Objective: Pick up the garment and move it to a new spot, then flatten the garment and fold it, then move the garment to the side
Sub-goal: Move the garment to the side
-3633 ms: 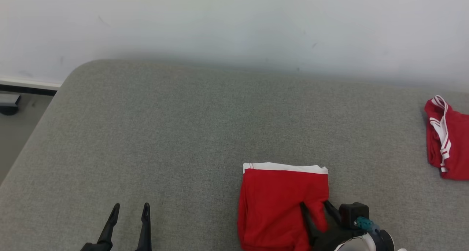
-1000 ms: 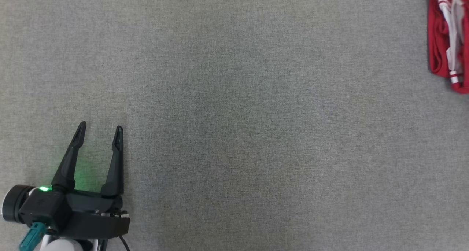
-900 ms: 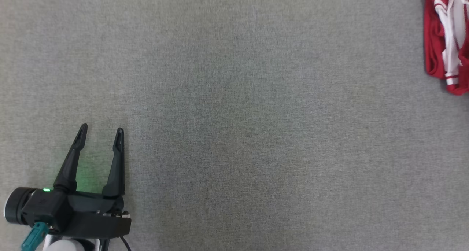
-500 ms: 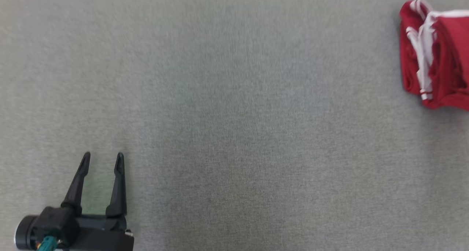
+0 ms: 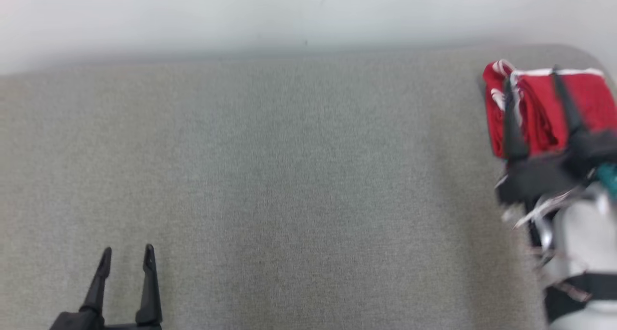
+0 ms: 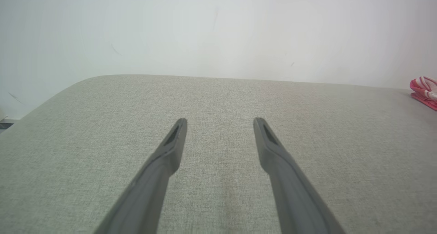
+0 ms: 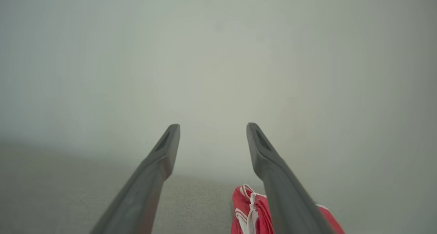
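The garment [image 5: 542,108], red with a white band along its far edge, lies folded under and between the two fingers of the right gripper [image 5: 530,79], at the far right of the grey pad [image 5: 289,176]. Just left of the left-hand finger, pressed against the garment, sits a crumpled red bundle [image 5: 494,94] with white stripes. The right gripper's fingers stand wide apart. In its wrist view the right gripper [image 7: 212,125] has nothing between the tips, and the bundle [image 7: 247,210] shows low beside the right-hand finger. The head view is too blurred to tell whether the tips touch the cloth.

The pad's rounded far corner curves just beyond the right fingertips, and its back edge runs along the pale wall [image 5: 289,17]. From those fingers a broad stretch of bare grey runs over to the left gripper [image 5: 127,249], low at the near left, fingers wide and holding nothing. In its wrist view the left gripper [image 6: 220,119] points at the far edge, with the bundle [image 6: 425,90] well off to its right.

A few seconds ago the garment lay near the middle with the right fingers on it, well apart from the bundle. Now it rests against the bundle. The head camera has tilted up since half a second ago, bringing the wall and the right gripper into view
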{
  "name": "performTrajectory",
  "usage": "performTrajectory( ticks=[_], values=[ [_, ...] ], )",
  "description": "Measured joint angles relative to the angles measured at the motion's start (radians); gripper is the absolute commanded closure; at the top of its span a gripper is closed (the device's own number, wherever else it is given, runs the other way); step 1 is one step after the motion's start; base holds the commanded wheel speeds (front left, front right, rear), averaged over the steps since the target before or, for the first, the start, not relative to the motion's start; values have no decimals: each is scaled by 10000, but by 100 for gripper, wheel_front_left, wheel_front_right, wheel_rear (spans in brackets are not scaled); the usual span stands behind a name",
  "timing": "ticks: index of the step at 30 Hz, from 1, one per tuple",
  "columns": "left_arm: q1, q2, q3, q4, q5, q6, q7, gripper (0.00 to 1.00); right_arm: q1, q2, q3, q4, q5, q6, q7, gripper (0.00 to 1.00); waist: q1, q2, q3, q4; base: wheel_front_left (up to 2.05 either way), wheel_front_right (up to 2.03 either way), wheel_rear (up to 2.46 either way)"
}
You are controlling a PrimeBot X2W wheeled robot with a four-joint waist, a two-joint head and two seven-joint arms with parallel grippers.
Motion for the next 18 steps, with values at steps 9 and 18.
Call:
performTrajectory(
  ticks=[9,18],
  values=[
    [195,-222,-48,326,226,0,0,0,2457,1421,-295,-357,-309,0,-435,0,0,0,-888,73,0,0,0],
    [180,-297,12,581,278,0,0,0,4492,1812,-17,-1212,382,-2,-477,0,1,0,-1156,375,0,0,0]
  ],
)
